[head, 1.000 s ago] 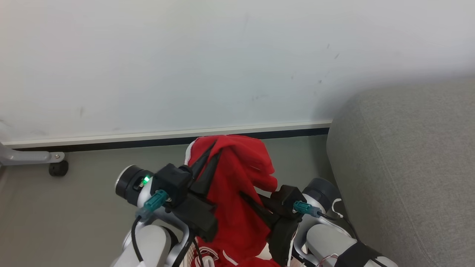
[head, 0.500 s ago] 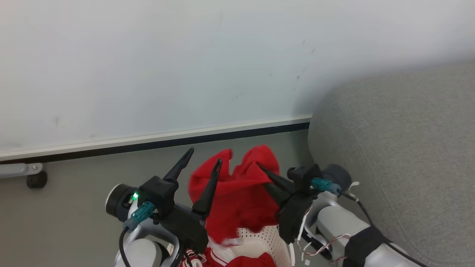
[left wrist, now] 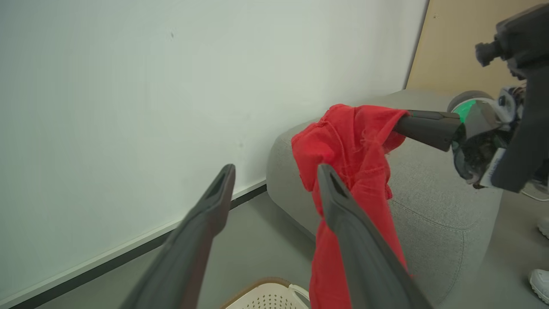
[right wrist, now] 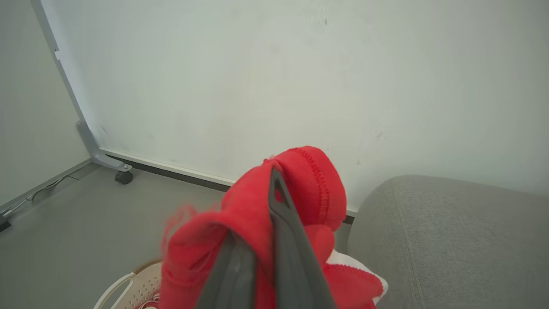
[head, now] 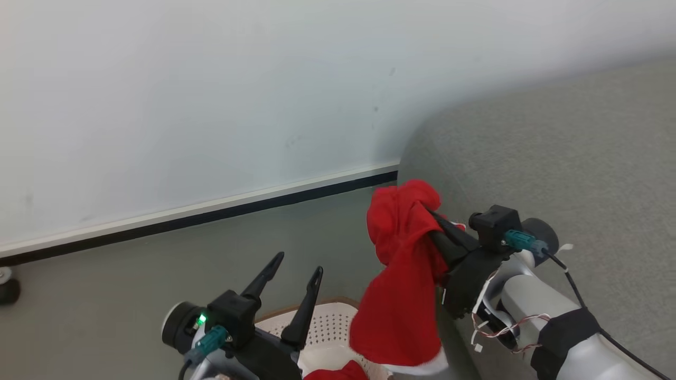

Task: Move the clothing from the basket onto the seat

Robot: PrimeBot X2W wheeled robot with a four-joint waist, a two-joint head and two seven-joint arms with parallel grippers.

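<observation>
Head view: a second ago both grippers pinched the red garment (head: 401,264). Now the left gripper (head: 299,264) has let go and stands spread wide and empty above the basket (head: 327,322). The right gripper (head: 441,229) stays clenched on the garment's bunched top and carries it alone. The cloth hangs free, just beside the near rounded edge of the seat (head: 554,158), not yet over it. The camera has swung towards the seat too. With one hand free, the carry is still under way towards the cushion. A second red garment (head: 338,372) lies in the basket, so the task seems still at an early stage.

Left wrist view: the open fingers frame the hanging garment in front of the seat's corner. Beyond it are a tan panel (left wrist: 454,43) and a person's white shoe (left wrist: 539,280).

Right wrist view: red cloth wraps the closed fingers. The floor (right wrist: 85,214) is plain grey, the wall (right wrist: 214,86) pale and scuffed above a dark skirting board (right wrist: 171,174), with a wheeled frame (right wrist: 107,159) at its foot.
</observation>
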